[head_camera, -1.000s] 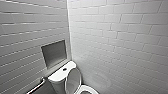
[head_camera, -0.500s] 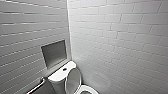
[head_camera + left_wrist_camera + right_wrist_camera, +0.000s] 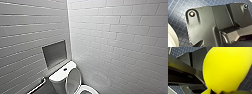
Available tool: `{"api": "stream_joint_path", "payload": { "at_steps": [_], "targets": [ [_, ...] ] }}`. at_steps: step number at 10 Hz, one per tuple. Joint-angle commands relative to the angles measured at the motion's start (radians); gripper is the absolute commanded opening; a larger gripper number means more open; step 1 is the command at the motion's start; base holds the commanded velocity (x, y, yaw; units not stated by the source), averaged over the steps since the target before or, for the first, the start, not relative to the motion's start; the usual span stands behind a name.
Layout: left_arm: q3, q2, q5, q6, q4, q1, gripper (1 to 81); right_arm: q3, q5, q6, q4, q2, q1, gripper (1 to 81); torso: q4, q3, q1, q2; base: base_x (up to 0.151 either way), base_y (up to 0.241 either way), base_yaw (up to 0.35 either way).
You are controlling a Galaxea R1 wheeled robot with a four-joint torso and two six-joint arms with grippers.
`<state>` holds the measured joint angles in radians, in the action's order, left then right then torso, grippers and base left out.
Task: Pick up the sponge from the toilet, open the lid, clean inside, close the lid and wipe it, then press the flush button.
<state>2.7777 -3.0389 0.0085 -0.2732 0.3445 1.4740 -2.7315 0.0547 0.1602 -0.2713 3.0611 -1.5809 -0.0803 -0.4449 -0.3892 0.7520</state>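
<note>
Tiled walls (image 3: 120, 37) meet in a corner. The toilet (image 3: 60, 76) stands below a wall niche (image 3: 54, 53), with its lid (image 3: 73, 80) raised against the tank. The right gripper (image 3: 210, 91) clamps the sponge (image 3: 226, 69) over the blue tiled floor (image 3: 180, 50).

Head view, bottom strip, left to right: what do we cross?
grab bar → toilet tank → raised lid → toilet bowl rim → tiled side wall
</note>
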Motion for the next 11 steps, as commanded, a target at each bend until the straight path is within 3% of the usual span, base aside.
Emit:
{"api": "stream_joint_path", "payload": {
  "at_steps": [1,2,3,6,11],
  "targets": [
    [0.002,0.000,0.053,0.005,-0.001,-0.044,81.1,0.006,-0.065,0.005,-0.009,0.000,0.032,1.0,0.000,0.093,0.062,-0.096,0.000,0.000,0.000],
    [0.002,-0.002,0.053,0.005,-0.001,-0.044,81.1,0.006,-0.065,0.004,-0.009,0.001,0.034,1.0,0.000,0.095,0.085,-0.131,0.000,0.000,0.000],
    [0.002,0.000,0.053,0.003,-0.002,-0.044,81.1,0.006,-0.065,0.004,-0.011,0.003,0.034,1.0,0.000,0.058,0.045,-0.068,0.000,0.000,0.000],
    [0.002,0.000,0.053,0.003,-0.004,-0.044,81.1,0.006,-0.065,0.004,-0.011,0.004,0.031,1.0,0.000,0.077,0.074,-0.109,0.000,0.000,0.000],
    [0.002,0.003,0.053,0.005,-0.002,-0.044,81.1,0.006,-0.065,0.002,-0.011,0.009,0.032,1.0,0.000,0.078,0.075,-0.107,0.016,0.000,0.000]
  ]
}}
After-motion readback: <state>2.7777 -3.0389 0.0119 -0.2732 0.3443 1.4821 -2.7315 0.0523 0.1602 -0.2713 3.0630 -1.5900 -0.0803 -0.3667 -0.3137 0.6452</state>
